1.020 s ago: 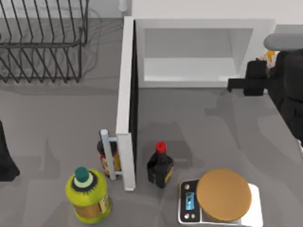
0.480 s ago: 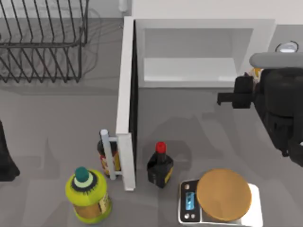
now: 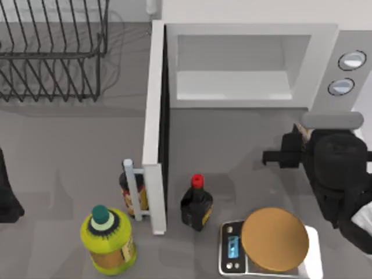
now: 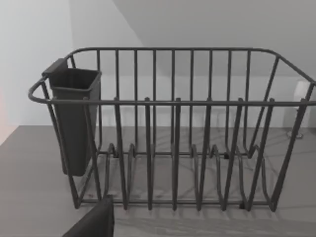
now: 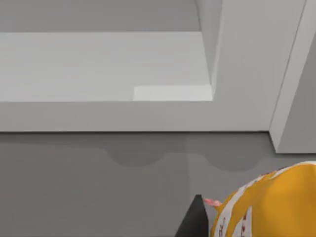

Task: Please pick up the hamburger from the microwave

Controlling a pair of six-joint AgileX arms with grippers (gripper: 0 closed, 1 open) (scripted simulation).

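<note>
The white microwave (image 3: pixel 322 52) stands at the back with its door (image 3: pixel 154 116) swung wide open and its pale cavity bare. My right gripper (image 3: pixel 301 136) hovers over the table in front of the microwave's right end, shut on the hamburger (image 3: pixel 303 130), of which a small tan sliver shows. In the right wrist view the orange-yellow hamburger (image 5: pixel 266 207) with white patches sits beside a black fingertip (image 5: pixel 195 219), and the microwave (image 5: pixel 247 74) lies beyond. My left arm (image 3: pixel 6 197) is parked at the table's left edge.
A black wire rack (image 3: pixel 52 52) fills the back left, seen close in the left wrist view (image 4: pixel 173 148). A green bottle (image 3: pixel 107 235), a dark bottle with a red cap (image 3: pixel 196 203) and a scale (image 3: pixel 273 241) line the front. Another bottle (image 3: pixel 124 192) stands by the door handle.
My right arm has drawn back from the microwave toward the table's front with the hamburger, uncovering the two silver dials. The left arm has not moved.
</note>
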